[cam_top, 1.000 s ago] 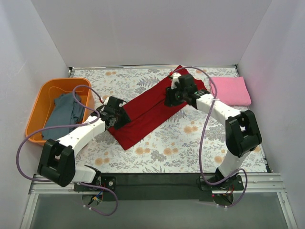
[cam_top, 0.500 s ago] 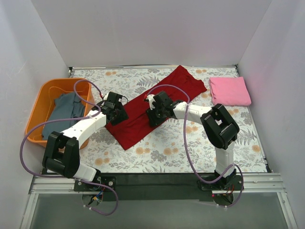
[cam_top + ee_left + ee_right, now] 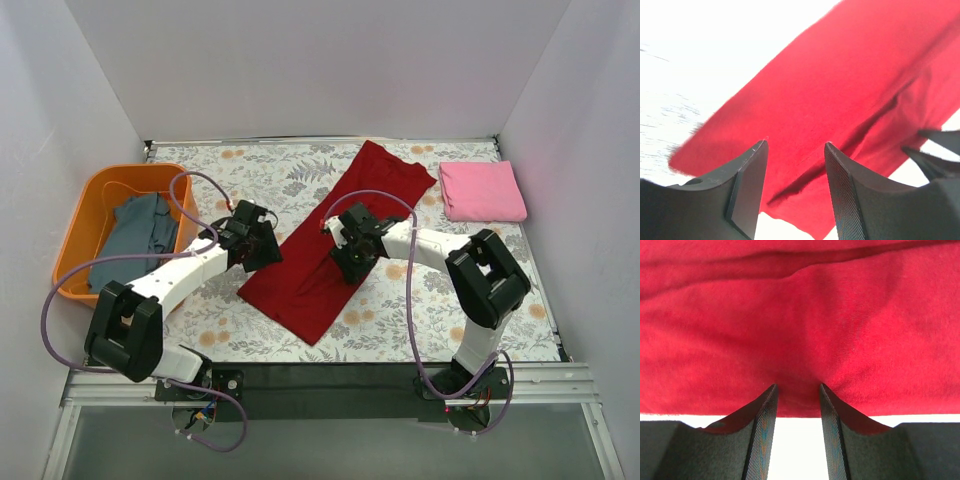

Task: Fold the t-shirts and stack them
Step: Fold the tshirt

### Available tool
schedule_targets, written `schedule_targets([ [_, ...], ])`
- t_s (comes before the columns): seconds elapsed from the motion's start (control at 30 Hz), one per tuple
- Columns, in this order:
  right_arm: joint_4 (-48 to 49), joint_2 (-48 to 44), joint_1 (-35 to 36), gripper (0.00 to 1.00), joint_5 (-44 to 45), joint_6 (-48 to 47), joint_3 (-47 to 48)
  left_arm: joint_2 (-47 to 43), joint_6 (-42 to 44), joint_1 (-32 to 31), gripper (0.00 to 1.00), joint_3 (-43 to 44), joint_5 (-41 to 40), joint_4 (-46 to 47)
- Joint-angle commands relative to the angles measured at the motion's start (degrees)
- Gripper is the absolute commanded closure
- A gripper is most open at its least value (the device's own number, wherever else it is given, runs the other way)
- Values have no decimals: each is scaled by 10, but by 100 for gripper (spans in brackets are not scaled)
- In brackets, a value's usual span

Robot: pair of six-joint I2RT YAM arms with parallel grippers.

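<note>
The dark red t-shirt [image 3: 335,240] lies as a long folded strip, running diagonally from the back right to the front middle of the tablecloth. My left gripper [image 3: 263,250] is open at the strip's left edge, and its wrist view shows the red cloth [image 3: 840,85] past the spread fingertips [image 3: 754,165]. My right gripper [image 3: 346,266] is open with its tips down on the strip's right side, where the cloth [image 3: 800,315] puckers at the fingertips [image 3: 771,395]. The pink t-shirt [image 3: 483,190] lies folded at the back right. The grey-blue t-shirt [image 3: 140,228] lies crumpled in the basket.
The orange plastic basket [image 3: 90,205] stands at the left edge of the table. The floral tablecloth [image 3: 420,300] covers the table. White walls close in the back and both sides. The right gripper's fingers also show in the left wrist view [image 3: 935,150].
The right gripper moved from the shirt's far end down to its middle. The strip's near end swung right and forward. The left gripper stayed at the strip's left edge.
</note>
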Motion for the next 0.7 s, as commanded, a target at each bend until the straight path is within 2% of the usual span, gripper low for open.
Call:
schedule_targets([
  [0.0,-67,-38,-5,60,20,-14,-21,-5,1,-40,53,25,32,8],
  [0.13,-35,-125,-31,60,46,36,-26,29,-5,-94,54,59,29,30],
  [0.23,8,-186,-63,59,59,81,-52,70,3,-134,59,100,22,42],
  [0.33,54,-245,-138,58,34,137,-104,126,20,-170,63,134,-8,42],
  [0.43,76,-293,-177,58,22,163,-147,177,33,-186,67,182,-24,35],
  [0.5,81,-323,-187,57,22,171,-174,199,42,-192,69,195,-34,30],
  [0.53,83,-332,-197,53,22,173,-181,207,45,-194,69,201,-37,27],
  [0.67,93,-362,-214,53,12,174,-214,246,48,-199,71,220,-46,17],
])
